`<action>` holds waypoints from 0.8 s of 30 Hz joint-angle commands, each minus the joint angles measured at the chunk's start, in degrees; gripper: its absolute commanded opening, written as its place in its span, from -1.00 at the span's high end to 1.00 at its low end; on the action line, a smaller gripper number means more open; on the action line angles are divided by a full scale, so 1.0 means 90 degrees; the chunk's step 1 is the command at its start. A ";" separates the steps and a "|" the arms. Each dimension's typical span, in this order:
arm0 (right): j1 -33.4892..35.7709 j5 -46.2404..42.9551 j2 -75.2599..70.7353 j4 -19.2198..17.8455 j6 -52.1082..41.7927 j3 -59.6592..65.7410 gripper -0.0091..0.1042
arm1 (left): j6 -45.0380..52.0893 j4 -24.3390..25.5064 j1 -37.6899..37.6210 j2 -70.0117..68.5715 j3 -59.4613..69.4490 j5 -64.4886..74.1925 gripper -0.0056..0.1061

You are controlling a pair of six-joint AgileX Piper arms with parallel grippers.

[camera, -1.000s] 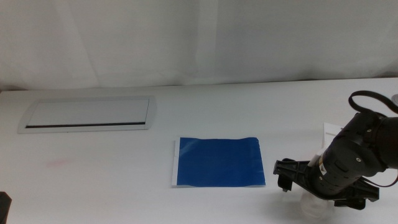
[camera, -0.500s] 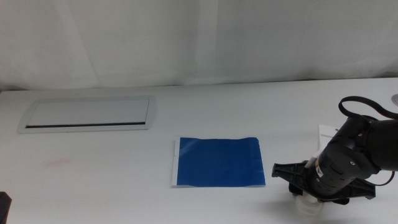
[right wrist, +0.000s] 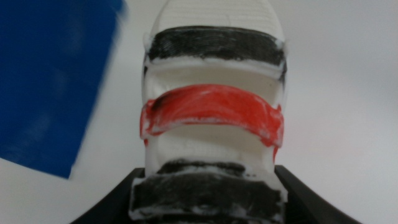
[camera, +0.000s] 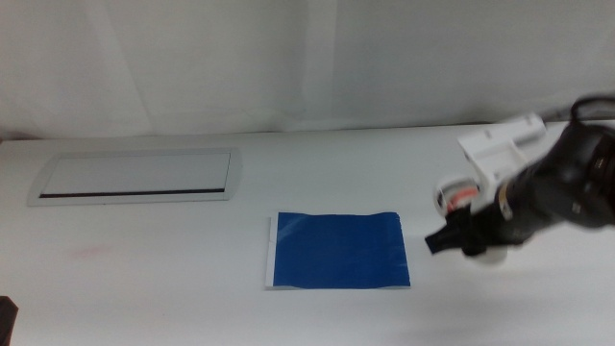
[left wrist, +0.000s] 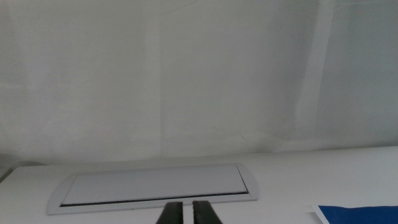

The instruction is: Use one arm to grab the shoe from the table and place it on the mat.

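The right gripper (camera: 468, 229), clamped on the shoe (right wrist: 213, 118), has risen off the table (camera: 144, 279). It now hangs just right of the mat (camera: 337, 250). The left gripper (left wrist: 186, 213) waits, closed.

Right arm (camera: 562, 187) smeared by motion blur in the middle view, cut off at the picture's edge. Shoe (camera: 458, 198) mostly hidden behind that arm there; heel end cropped in the right wrist view. Mat (left wrist: 360, 213) only a corner in the left wrist view.
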 commanded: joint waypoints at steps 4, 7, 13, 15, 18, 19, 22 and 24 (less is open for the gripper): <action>0.0017 0.0752 -0.0175 0.0274 -0.3283 -0.1266 0.88 | 0.0011 -0.0021 0.0009 -0.0266 0.0239 0.0012 0.95; 0.0017 0.0963 -0.0175 0.1111 -0.5334 -0.1931 0.88 | 0.0011 -0.0021 0.0009 -0.0266 0.0239 0.0012 0.95; 0.0017 0.1627 0.0008 0.2629 -0.7746 -0.2404 0.88 | 0.0011 -0.0021 0.0009 -0.0266 0.0239 0.0012 0.95; 0.0017 0.1870 0.0190 0.2903 -0.8020 -0.2418 0.88 | 0.0011 -0.0021 0.0009 -0.0266 0.0239 0.0012 0.95; 0.0017 0.1974 0.0494 0.3341 -0.8368 -0.2418 0.88 | 0.0011 -0.0021 0.0009 -0.0266 0.0239 0.0012 0.95; 0.0017 0.1974 0.0605 0.3475 -0.8495 -0.2418 0.88 | 0.0011 -0.0021 0.0009 -0.0266 0.0239 0.0012 0.95; 0.0017 0.1978 0.0919 0.3629 -0.8841 -0.2418 0.88 | 0.0011 -0.0021 0.0009 -0.0266 0.0239 0.0012 0.95; 0.0017 0.1978 0.1146 0.3629 -0.8881 -0.2444 0.88 | 0.0011 -0.0021 0.0009 -0.0266 0.0239 0.0012 0.95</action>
